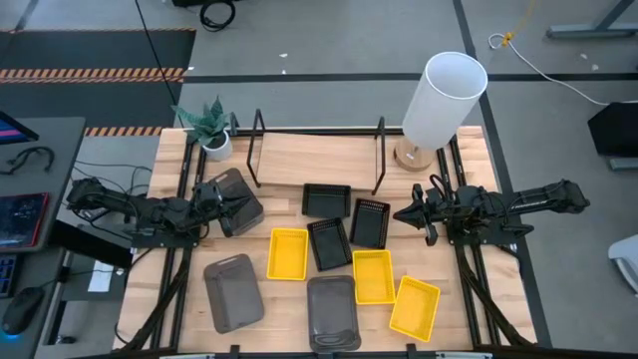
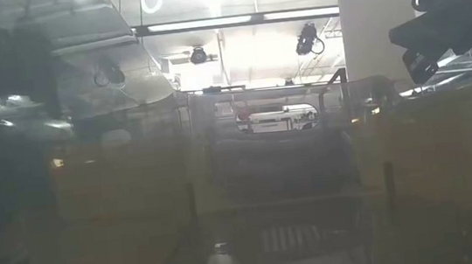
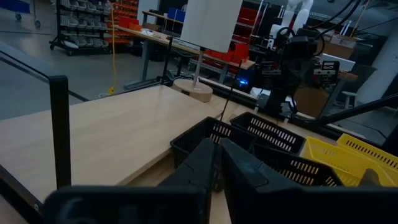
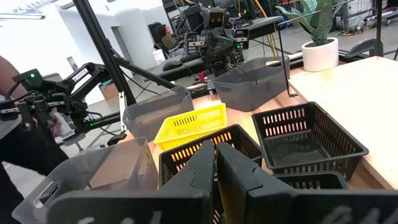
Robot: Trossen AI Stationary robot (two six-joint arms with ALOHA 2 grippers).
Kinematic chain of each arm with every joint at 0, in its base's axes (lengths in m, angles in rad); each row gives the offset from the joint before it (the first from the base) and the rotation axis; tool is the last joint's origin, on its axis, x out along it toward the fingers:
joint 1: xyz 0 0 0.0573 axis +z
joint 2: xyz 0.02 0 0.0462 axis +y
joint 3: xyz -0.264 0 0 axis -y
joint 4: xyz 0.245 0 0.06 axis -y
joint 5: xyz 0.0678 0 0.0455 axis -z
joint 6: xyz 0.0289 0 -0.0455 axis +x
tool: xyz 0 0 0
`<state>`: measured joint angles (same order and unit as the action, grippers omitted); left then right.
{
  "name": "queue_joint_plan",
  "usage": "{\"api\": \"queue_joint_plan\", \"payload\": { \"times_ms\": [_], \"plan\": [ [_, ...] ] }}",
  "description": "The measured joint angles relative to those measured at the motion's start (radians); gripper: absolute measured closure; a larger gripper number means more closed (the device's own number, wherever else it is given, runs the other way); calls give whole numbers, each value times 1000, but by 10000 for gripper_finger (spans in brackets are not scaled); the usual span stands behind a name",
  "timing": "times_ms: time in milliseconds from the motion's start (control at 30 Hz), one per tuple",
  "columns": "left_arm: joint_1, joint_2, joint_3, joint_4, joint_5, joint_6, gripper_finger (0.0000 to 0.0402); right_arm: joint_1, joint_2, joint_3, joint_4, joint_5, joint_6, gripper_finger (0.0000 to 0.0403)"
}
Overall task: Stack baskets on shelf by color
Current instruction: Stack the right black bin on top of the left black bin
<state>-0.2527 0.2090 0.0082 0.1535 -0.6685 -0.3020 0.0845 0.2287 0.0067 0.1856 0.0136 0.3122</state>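
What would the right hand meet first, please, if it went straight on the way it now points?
Probably the black basket lying just ahead of the right hand, whose fingers are together; depth is hard to judge, so it could pass just above the rim.

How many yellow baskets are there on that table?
3: one yellow basket left of the black ones, one mid-table, one near the front right. None seem hidden.

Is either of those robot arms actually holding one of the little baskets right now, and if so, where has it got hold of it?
Yes: the left pincer holds a dark grey basket by its rim, tilted. The right pincer holds nothing.
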Motion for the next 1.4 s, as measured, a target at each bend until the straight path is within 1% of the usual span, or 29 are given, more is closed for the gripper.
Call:
{"api": "queue_joint_plan", "payload": {
  "times_ms": [67,100,200,333,433,500,633,733,800,867,1000,1100,1167,1300,1400],
  "plan": [
    [0,0,0,6,1,-30,371,0,0,0,0,0,0,378],
    [-1,0,0,20,6,-101,373,0,0,0,0,0,0,378],
    [-3,0,0,69,43,-393,373,0,0,0,0,0,0,378],
    [-3,0,0,72,58,-594,369,0,0,0,0,0,0,378],
    [-4,0,0,77,192,-721,366,0,0,0,0,0,0,378],
    [-4,0,0,85,262,-762,366,0,0,0,0,0,0,378],
    [-4,0,0,147,426,-794,373,0,0,0,0,0,0,378],
    [-5,0,2,199,479,-792,380,0,0,0,0,0,0,378],
    [-5,1,28,171,482,-801,385,0,0,0,0,0,0,378],
    [-5,13,75,120,481,-780,388,0,0,0,0,0,0,378],
    [-5,66,205,-47,490,-713,390,0,0,0,0,0,0,378],
    [-11,135,326,-163,512,-653,390,0,0,0,0,0,0,378],
    [-19,194,395,-210,511,-622,390,0,0,0,0,0,0,378],
    [-34,324,487,-229,513,-564,388,0,0,0,0,0,0,378],
    [-43,418,528,-236,514,-592,379,0,0,0,0,0,0,378]
  ]
}}
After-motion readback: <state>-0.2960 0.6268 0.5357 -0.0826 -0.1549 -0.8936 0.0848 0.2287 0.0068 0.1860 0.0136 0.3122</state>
